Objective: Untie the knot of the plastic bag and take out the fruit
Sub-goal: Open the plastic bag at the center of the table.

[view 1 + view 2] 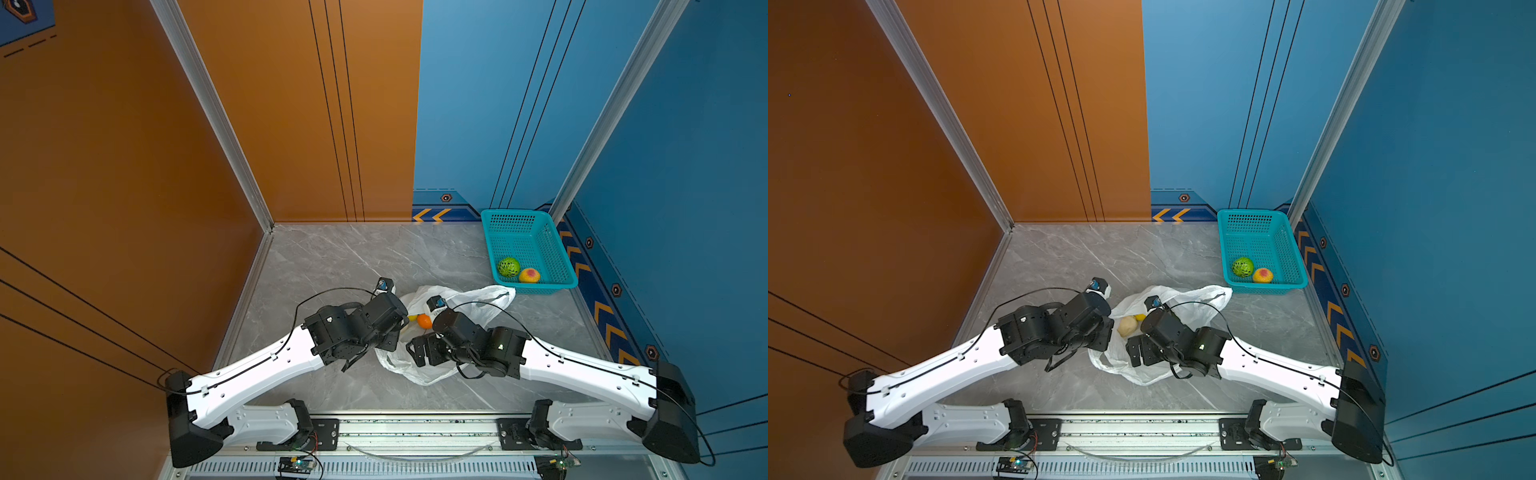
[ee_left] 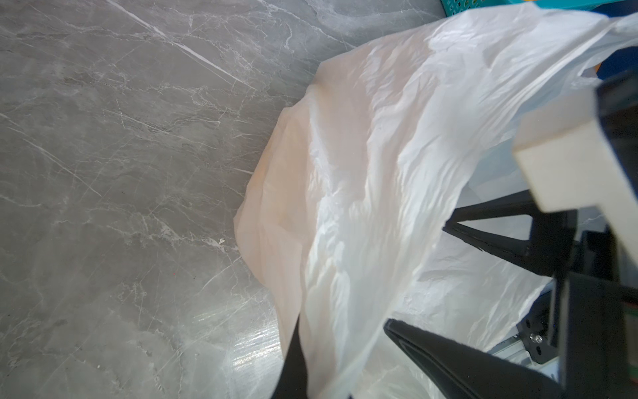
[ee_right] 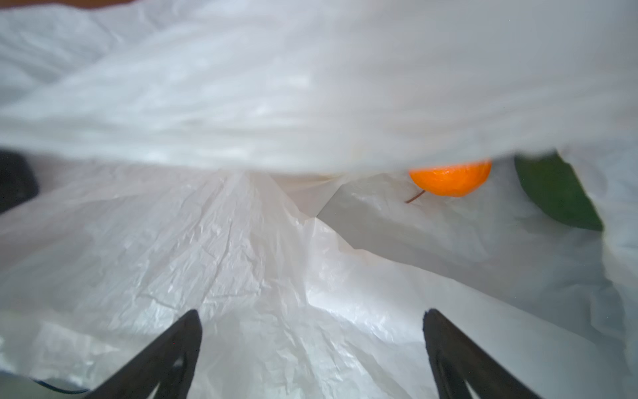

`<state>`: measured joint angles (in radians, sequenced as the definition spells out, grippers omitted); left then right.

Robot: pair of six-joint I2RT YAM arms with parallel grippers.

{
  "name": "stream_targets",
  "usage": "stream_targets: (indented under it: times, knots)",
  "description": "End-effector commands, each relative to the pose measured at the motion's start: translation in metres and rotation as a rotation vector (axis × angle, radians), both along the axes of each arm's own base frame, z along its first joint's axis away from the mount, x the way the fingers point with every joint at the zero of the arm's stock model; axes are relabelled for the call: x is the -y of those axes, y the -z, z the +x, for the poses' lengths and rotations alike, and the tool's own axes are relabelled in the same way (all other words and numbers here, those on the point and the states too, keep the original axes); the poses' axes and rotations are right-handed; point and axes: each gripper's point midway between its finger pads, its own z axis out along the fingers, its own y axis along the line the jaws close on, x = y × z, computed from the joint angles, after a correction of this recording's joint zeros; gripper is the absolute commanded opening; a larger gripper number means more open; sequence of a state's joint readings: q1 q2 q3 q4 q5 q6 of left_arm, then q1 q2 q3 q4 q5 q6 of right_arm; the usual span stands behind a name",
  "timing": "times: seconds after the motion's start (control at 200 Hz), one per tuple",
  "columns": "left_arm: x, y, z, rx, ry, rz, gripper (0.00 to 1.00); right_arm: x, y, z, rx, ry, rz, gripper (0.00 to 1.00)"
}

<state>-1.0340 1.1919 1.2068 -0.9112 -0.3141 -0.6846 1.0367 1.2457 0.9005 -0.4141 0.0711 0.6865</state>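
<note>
The white plastic bag lies crumpled on the grey table between my two arms, with its mouth open. No knot shows in any view. My left gripper is shut on a fold of the bag's edge and holds it up. My right gripper is open inside the bag's mouth with nothing between its fingers. An orange fruit lies in the bag ahead of it, beside a green leaf. In a top view a cream knobbly fruit and a small yellow one show in the opening.
A teal perforated basket stands at the back right against the blue wall. It holds a green netted ball and a yellow-red peach. Orange and blue walls enclose the table.
</note>
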Motion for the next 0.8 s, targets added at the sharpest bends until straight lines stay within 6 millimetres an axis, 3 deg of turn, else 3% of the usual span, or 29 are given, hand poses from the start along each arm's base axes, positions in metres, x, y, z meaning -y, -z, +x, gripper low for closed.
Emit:
stream_targets:
  times: [0.0, 0.13, 0.265, 0.406, 0.526, 0.791]
  knots:
    - [-0.002, -0.009, -0.003, 0.011, -0.009, -0.011, 0.00, -0.006, 0.002, 0.033, 0.040, 0.072, 0.053, 1.00]
    - [-0.002, -0.006, -0.005, 0.004, -0.006, -0.012, 0.00, -0.002, -0.024, 0.077, 0.183, 0.191, 0.130, 1.00]
    - [0.000, -0.001, -0.008, -0.011, 0.003, -0.004, 0.00, 0.017, -0.049, 0.109, 0.307, 0.325, 0.151, 1.00]
    - [0.002, 0.000, -0.007, -0.010, 0.008, 0.004, 0.00, 0.038, -0.038, 0.124, 0.282, 0.380, 0.106, 1.00]
    - [0.002, -0.005, -0.004, 0.007, 0.006, 0.004, 0.00, 0.038, -0.020, 0.105, 0.207, 0.306, 0.049, 1.00]
    - [0.006, -0.011, 0.004, 0.013, -0.002, 0.000, 0.00, 0.021, -0.006, 0.019, 0.121, 0.111, -0.059, 1.00]
